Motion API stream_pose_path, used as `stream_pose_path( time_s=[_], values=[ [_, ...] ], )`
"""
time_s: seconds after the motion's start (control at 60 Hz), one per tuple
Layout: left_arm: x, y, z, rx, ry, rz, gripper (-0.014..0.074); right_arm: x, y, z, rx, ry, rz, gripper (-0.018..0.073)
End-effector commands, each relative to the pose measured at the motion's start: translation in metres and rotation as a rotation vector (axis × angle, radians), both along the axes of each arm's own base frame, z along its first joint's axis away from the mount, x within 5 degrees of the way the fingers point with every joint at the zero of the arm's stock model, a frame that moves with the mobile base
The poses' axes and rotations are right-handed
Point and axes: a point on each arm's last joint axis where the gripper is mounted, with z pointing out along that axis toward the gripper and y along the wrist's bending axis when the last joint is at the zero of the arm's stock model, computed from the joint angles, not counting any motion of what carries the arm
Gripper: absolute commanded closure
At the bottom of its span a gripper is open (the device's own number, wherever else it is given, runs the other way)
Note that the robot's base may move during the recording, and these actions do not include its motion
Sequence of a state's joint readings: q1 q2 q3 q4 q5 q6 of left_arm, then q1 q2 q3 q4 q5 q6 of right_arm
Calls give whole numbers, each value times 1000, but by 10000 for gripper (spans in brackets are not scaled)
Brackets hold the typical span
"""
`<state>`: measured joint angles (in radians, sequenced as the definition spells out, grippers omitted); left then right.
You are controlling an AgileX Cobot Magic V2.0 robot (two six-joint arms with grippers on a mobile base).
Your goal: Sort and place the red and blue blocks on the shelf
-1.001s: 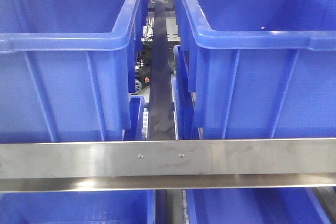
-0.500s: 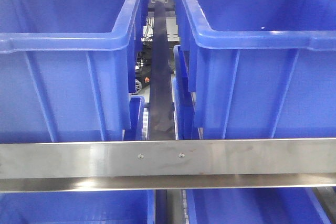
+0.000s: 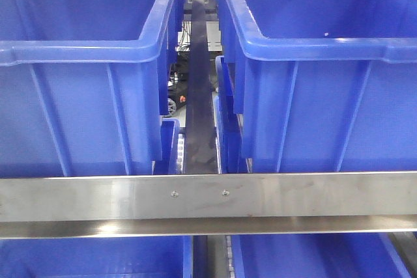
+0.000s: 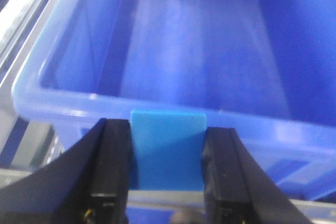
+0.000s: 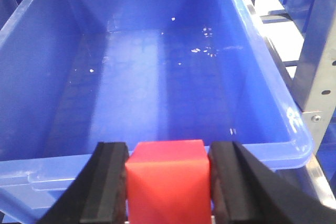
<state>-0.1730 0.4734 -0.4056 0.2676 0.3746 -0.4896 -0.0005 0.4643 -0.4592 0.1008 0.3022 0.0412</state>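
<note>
In the left wrist view my left gripper (image 4: 167, 145) is shut on the light blue block (image 4: 167, 148), held just before the near rim of a dark-blue bin (image 4: 173, 51). In the right wrist view my right gripper (image 5: 168, 177) is shut on the red block (image 5: 168, 182), held at the near rim of another dark-blue bin (image 5: 157, 77) with a bare floor. The shelf shows in the front view as a brushed-metal cross rail (image 3: 208, 203) under two bins. Neither gripper nor block appears in the front view.
Two big blue bins (image 3: 85, 69) (image 3: 319, 69) stand side by side on the shelf, a dark strip (image 3: 199, 96) between them. More blue bins (image 3: 91, 258) sit on the level below. A perforated steel upright (image 5: 320, 66) stands right of the right-hand bin.
</note>
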Motion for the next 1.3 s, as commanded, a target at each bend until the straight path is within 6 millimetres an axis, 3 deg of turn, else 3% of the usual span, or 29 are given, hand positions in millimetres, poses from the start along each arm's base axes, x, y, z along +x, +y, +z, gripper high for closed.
stream_pose_path(
  time_s=[0.0, 0.417, 0.667, 0.901, 1.284],
  values=[
    [4, -4, 20, -23, -141, -33, 474, 1, -2, 20, -13, -141, -18, 505],
    [5, -6, 28, -36, -219, -55, 474, 16, -3, 22, -13, -168, -28, 505],
    [12, -7, 43, -39, -240, -58, 474, 29, -3, 32, -17, -192, -31, 505],
    [41, -13, 54, -37, -213, -69, 474, 46, -2, 49, -68, -204, -16, 505],
    [103, -28, 53, -37, -165, -104, 474, 87, -2, 49, -73, -157, -15, 505]
  ],
)
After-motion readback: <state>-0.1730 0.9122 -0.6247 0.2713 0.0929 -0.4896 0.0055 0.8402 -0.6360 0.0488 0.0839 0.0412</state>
